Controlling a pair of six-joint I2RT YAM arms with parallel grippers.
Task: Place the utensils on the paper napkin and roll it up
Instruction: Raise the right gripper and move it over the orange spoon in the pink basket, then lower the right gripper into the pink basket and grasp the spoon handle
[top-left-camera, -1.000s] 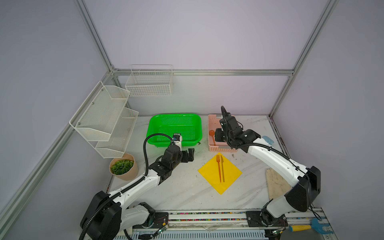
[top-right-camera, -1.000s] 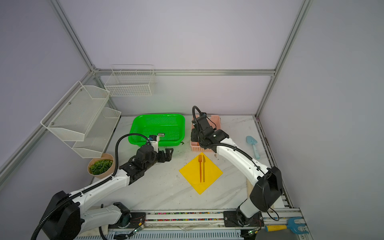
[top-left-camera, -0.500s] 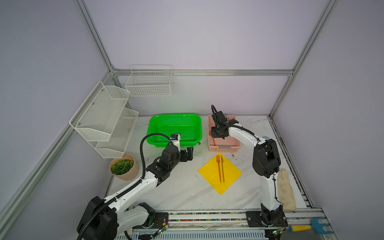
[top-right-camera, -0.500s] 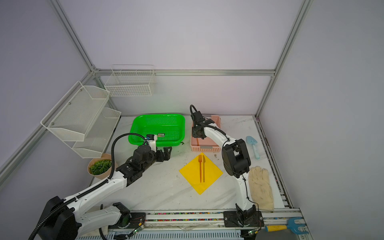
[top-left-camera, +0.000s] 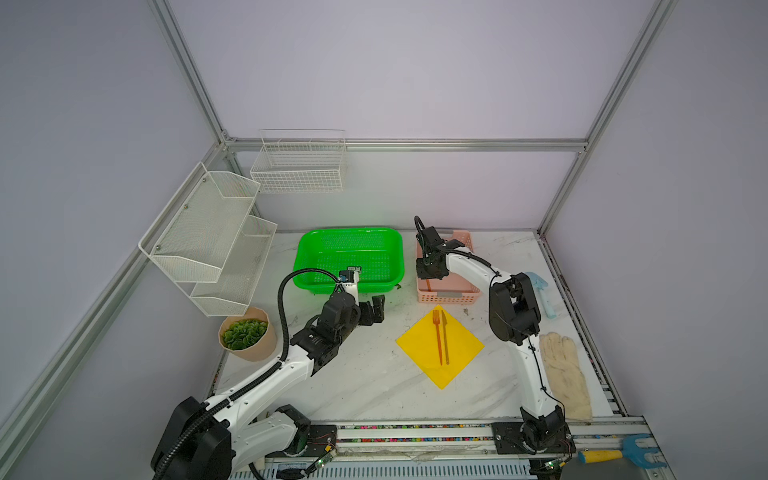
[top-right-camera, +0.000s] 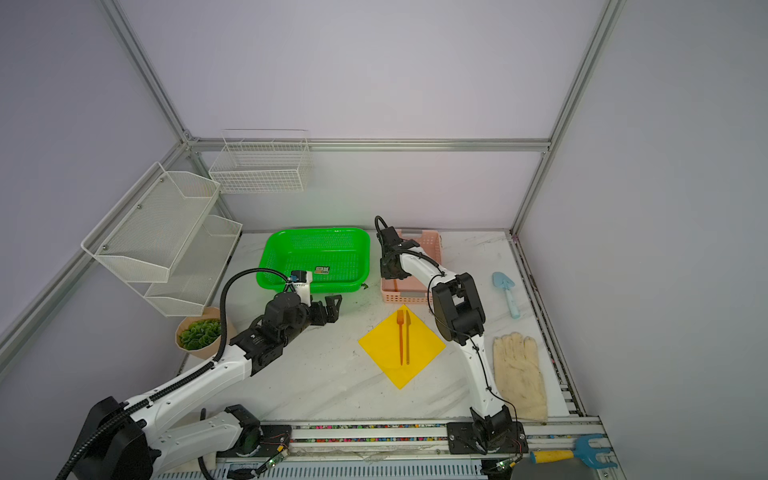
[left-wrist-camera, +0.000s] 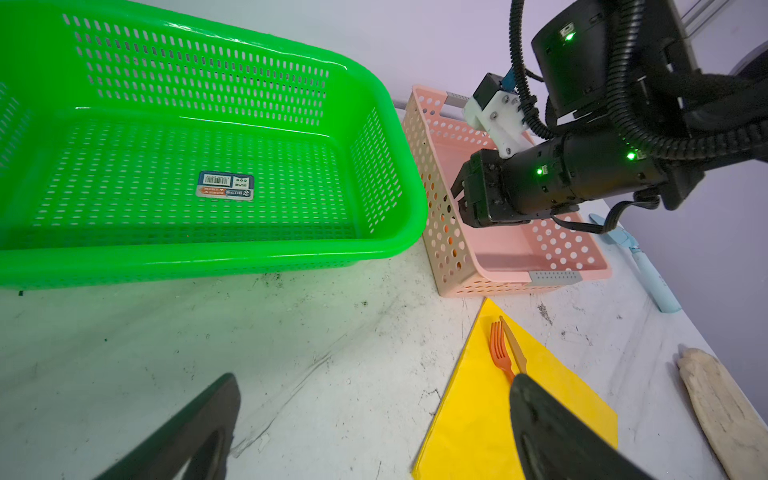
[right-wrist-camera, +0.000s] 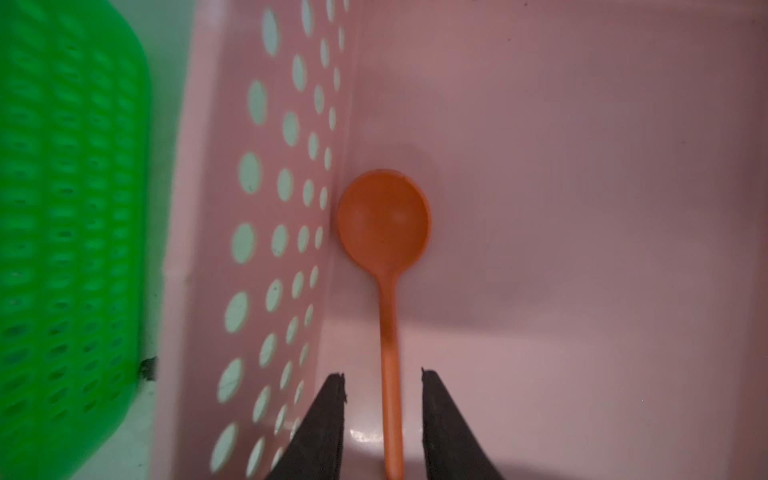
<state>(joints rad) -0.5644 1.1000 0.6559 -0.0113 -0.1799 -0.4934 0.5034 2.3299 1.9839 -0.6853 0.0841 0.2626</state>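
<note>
The yellow paper napkin (top-left-camera: 440, 353) (top-right-camera: 402, 353) lies flat on the table as a diamond. An orange fork (top-left-camera: 437, 336) and an orange knife (top-left-camera: 445, 338) rest side by side on it. The orange spoon (right-wrist-camera: 384, 220) lies on the floor of the pink basket (top-left-camera: 453, 296), against its holed wall. My right gripper (right-wrist-camera: 381, 372) reaches down into that basket. Its jaws straddle the spoon's handle, with a gap on each side. My left gripper (top-left-camera: 376, 309) (left-wrist-camera: 374, 380) hangs wide open over bare table, left of the napkin (left-wrist-camera: 478, 415), holding nothing.
A green basket (top-left-camera: 349, 257) stands left of the pink one. A potted plant (top-left-camera: 248, 338) and white wire shelves (top-left-camera: 208, 241) are at the left. A pale glove (top-left-camera: 565, 374) and a light-blue trowel (top-left-camera: 542, 293) lie at the right; a blue rake (top-left-camera: 615, 453) lies on the front rail.
My right arm has folded its elbow in and lowered its gripper into the pink basket, uncovering the glove. Its jaws have narrowed a little round the spoon handle. The left gripper has barely moved.
</note>
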